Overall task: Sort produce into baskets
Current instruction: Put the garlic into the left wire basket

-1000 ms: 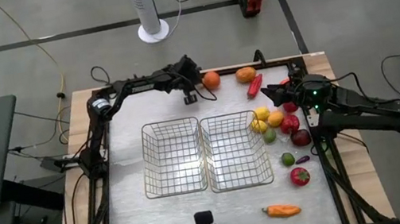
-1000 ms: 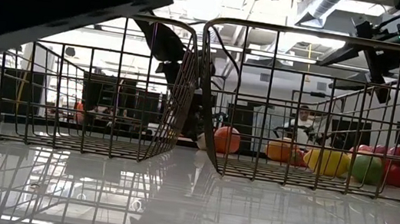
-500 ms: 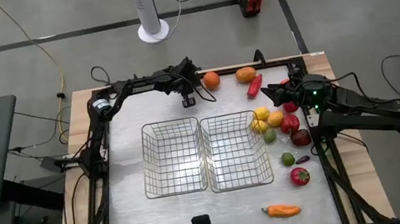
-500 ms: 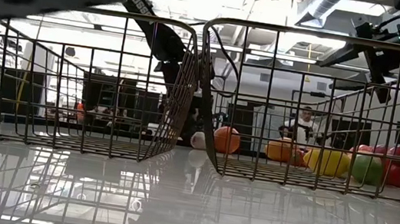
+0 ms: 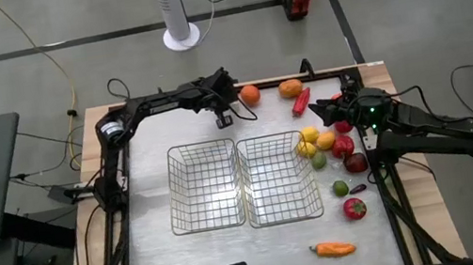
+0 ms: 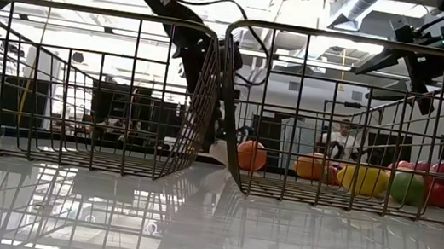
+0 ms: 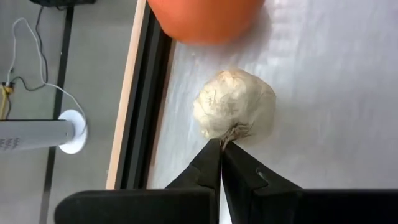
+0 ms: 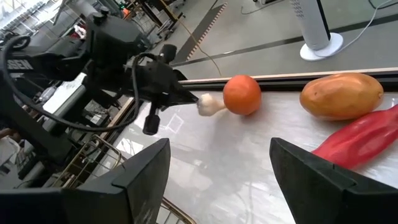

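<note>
A whitish bulb (image 7: pixel 235 111) sits at the table's far edge, right beside a round orange fruit (image 5: pixel 250 94). My left gripper (image 7: pixel 221 149) is shut on the bulb; it also shows in the high view (image 5: pixel 233 98). My right gripper (image 8: pixel 219 146) is open and empty, hovering over a cluster of yellow, red and green produce (image 5: pixel 326 142) at the right. Two wire baskets, left (image 5: pixel 175 190) and right (image 5: pixel 312 177), stand side by side mid-table and hold nothing. My left gripper pinches the bulb's small fibrous tuft (image 7: pixel 231 132) between its two fingertips, at the end of the bulb that faces the gripper. The fingers (image 8: pixel 186 96) come from the table's left, slanting steeply down. I cannot tell whether the bulb is clear of the table.
An orange-yellow fruit (image 5: pixel 291 89) and a red pepper (image 5: pixel 301 101) lie at the far edge, right of the orange fruit. A green piece (image 5: pixel 340 187), a red one (image 5: pixel 354 208) and an orange pepper (image 5: pixel 334 249) lie right of and nearer than the baskets. People sit in the room behind.
A dark thing close before the low camera has drawn away, baring the left arm in that view. The whitish bulb now shows beside the orange fruit there. My grippers have stayed about where they were.
</note>
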You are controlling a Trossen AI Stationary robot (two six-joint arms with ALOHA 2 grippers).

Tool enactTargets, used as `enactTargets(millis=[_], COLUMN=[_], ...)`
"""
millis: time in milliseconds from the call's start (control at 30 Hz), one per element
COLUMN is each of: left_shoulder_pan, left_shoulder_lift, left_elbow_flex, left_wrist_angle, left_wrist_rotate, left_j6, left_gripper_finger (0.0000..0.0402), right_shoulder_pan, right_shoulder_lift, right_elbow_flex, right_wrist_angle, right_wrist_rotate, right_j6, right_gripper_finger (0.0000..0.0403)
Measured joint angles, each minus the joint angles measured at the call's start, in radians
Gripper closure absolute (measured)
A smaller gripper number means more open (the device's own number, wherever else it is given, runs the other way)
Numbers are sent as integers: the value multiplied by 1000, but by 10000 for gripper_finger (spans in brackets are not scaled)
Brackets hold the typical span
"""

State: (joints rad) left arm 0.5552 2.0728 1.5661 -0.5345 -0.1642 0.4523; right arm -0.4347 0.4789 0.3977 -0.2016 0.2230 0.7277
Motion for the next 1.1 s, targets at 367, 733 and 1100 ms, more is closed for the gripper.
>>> enactTargets(millis=[367,733,1100], left_shoulder_pan=[-30,-100,-241], left_shoulder_lift=[-88,-259,-461], left_elbow_flex=[0,0,0], left_wrist_angle=[-71,-141,-367], left_wrist_rotate=[-5,25,101], left_j6=[-75,-124,-233], left_gripper_finger=[401,401,401], right_shoulder_pan=[0,1,1], right_shoulder_lift=[0,0,0], right_elbow_flex=[0,0,0], right_wrist_angle=[0,0,0], right_wrist_rotate=[-3,-12,-13], right_j6=[-3,5,5], right_gripper_finger=[101,101,101])
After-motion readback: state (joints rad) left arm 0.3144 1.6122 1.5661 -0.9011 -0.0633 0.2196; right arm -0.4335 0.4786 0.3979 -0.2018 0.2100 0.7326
